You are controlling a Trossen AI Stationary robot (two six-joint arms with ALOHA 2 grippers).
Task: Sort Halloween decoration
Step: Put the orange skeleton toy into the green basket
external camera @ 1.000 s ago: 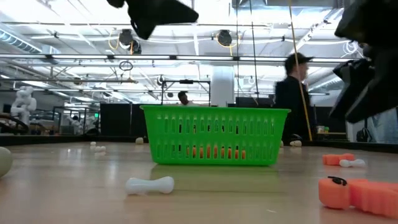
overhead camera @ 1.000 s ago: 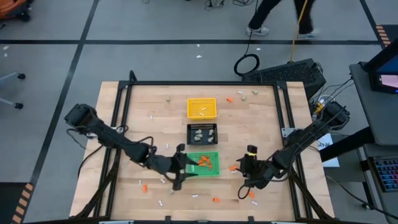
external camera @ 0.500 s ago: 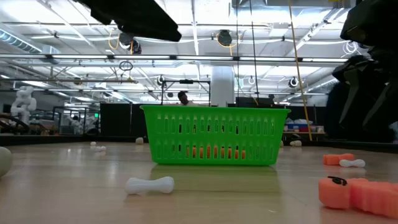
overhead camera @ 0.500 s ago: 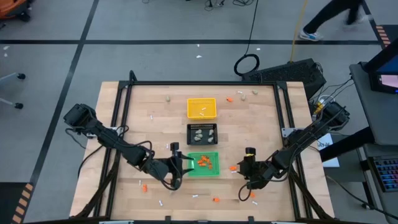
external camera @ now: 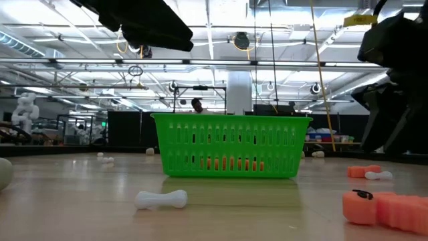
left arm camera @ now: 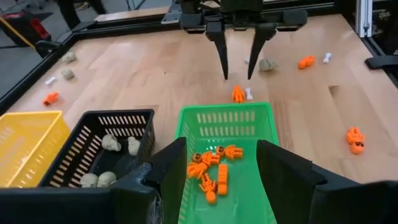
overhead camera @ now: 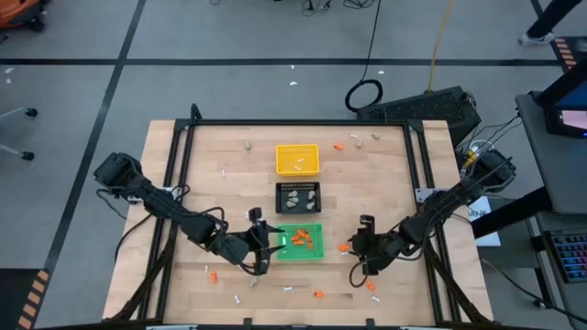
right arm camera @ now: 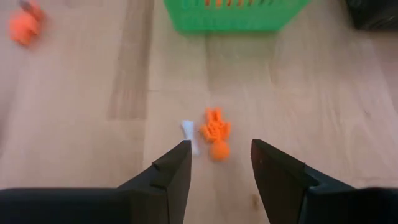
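Tiny decoration pieces lie scattered on the wooden table. The green tray holds several orange pieces. Just outside its right wall an orange piece and a white stick lie flat on the wood. My right gripper hangs open over these two, fingers slanting down, touching neither; it also shows in the left wrist view as the right gripper. My left gripper stands open and empty above the green tray's left edge.
Beyond the green tray stand a black tray holding beige lumps and a yellow tray. More pieces lie near the front edge: orange ones and a white stick. Others lie at the far edge.
My right gripper has sunk toward the orange piece and white stick beside the green tray, and shifted a little toward that tray. My left gripper has turned over the tray's left edge and then kept still. A person has walked off behind the table.
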